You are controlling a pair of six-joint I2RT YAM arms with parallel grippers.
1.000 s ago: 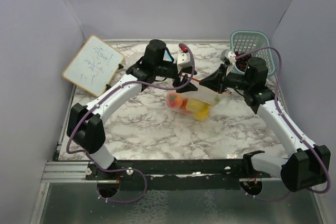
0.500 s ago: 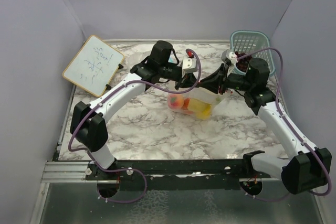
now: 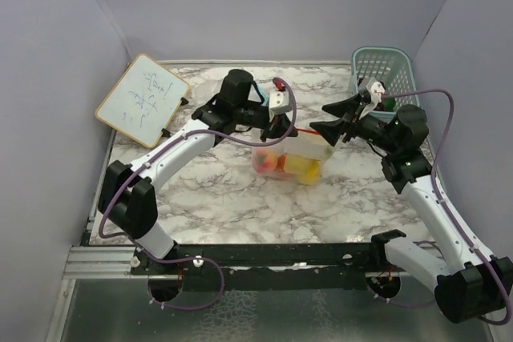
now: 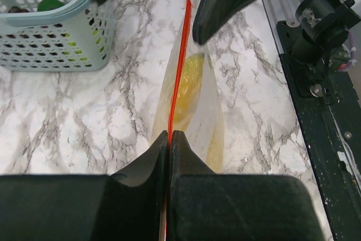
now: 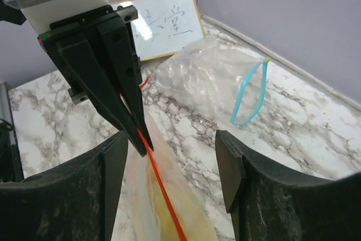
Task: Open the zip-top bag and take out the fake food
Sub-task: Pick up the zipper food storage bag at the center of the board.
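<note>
Your left claw [image 4: 170, 137] is pressed together on the red zip strip [image 4: 179, 66] of the zip-top bag [image 3: 290, 158], pinching the strip's left end. Your right claw [image 5: 172, 139] is spread, with 1 finger on each side of the strip, and grips nothing.

Walls close in the desk [image 3: 216, 198] on the left, back and right. The teal basket [image 3: 389, 66] fills the far right corner, close behind your right claw. The whiteboard [image 3: 143, 100] leans at the far left edge. A 2nd clear bag [image 5: 217, 77], with a blue zip, lies just behind the left claw. The widest stretch of bare marble runs between the zip-top bag and the black rail [image 3: 264, 254] at the near edge.

The zip-top bag stands mid-desk between the 2 claws, its strip a single straight line on top. The fake food [image 3: 272, 162] is inside it, peach-red pieces on the left and yellow on the right. A yellow fruit [image 4: 189, 83] shows through the plastic under the strip. A green ball [image 4: 49, 5] sits in the basket.
</note>
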